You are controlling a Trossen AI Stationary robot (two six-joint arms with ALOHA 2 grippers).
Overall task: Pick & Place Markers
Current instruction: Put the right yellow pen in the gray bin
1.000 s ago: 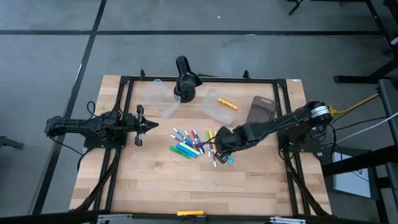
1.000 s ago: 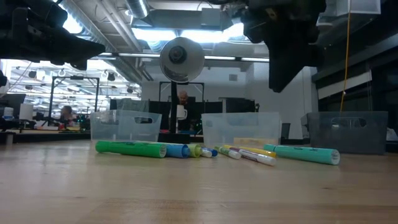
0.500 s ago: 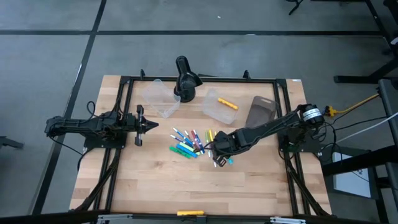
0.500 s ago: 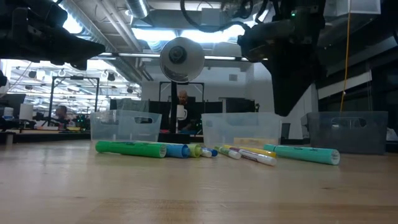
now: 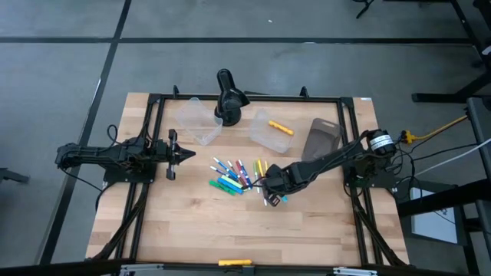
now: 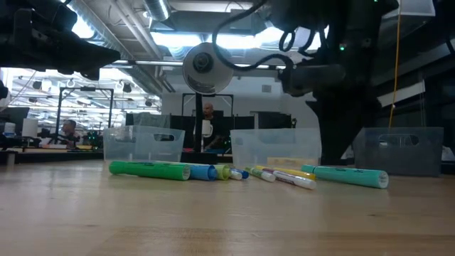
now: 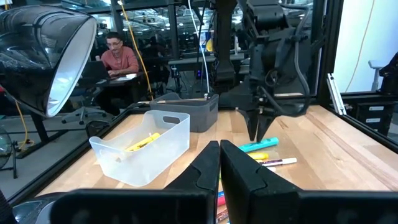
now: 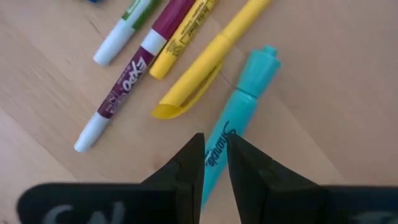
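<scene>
Several short markers (image 5: 238, 176) in mixed colours lie flat on the wooden table. In the right wrist view a teal marker (image 8: 239, 118), a yellow one (image 8: 205, 68) and a maroon one (image 8: 134, 74) lie side by side. My right gripper (image 8: 215, 138) is low over the pile's right end (image 5: 268, 186), fingers pointing down and open by a narrow gap over the teal marker's barrel. The teal marker (image 6: 346, 176) rests on the table. My left gripper (image 5: 192, 154) waits shut at the table's left, level above it. My right gripper comes from above with its fingertips (image 8: 194, 155) over the teal marker's barrel (image 8: 217, 152), set across it. The fingers hide the place where they meet it, and I cannot tell whether they touch. The marker lies flat on the table.
Two clear tubs (image 5: 198, 119) (image 5: 270, 129) stand at the far side, the right one with a yellow marker (image 5: 281, 128) in it. A grey tub (image 5: 322, 138) is beside them and a black lamp (image 5: 229, 96) between. Bare wood lies toward the near edge.
My right gripper has come down from well above the table to just over the markers, shifting slightly toward the near edge. The markers have stayed where they were.
</scene>
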